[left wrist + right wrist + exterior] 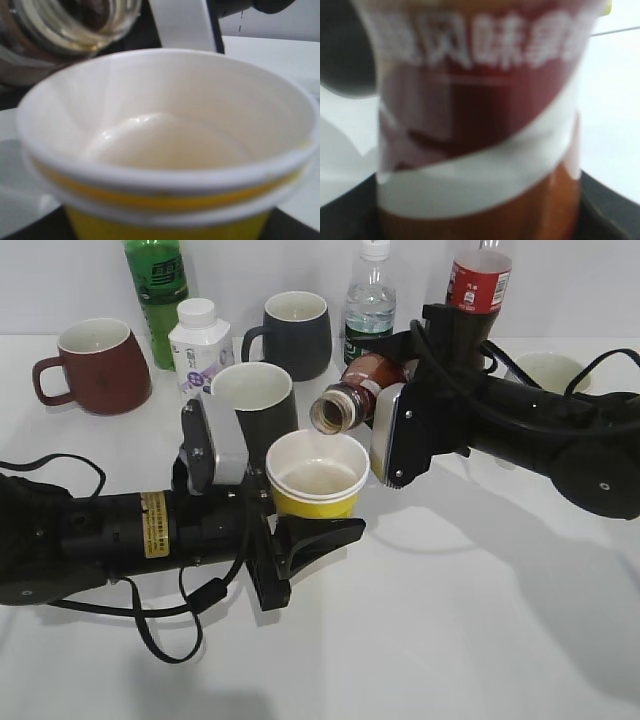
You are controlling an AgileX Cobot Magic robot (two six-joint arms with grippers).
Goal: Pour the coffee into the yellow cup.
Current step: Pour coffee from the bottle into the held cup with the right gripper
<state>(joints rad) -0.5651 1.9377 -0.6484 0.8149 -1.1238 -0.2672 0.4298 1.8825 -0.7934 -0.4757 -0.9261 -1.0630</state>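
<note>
The yellow cup (317,480) has a white rim and white inside; it fills the left wrist view (165,150). My left gripper (300,502) is shut on it from the left. The coffee bottle (352,395), brown with a red and white label, is tilted with its open mouth just above the cup's far rim. My right gripper (392,425) is shut on it from the right. The bottle fills the right wrist view (475,125); its mouth shows at the top left of the left wrist view (70,25). The cup's bottom looks pale.
Behind stand a maroon mug (100,365), a green bottle (157,285), a small white bottle (200,340), two dark mugs (255,400) (297,332), a clear water bottle (370,300), a red-labelled cola bottle (480,275) and a white bowl (548,370).
</note>
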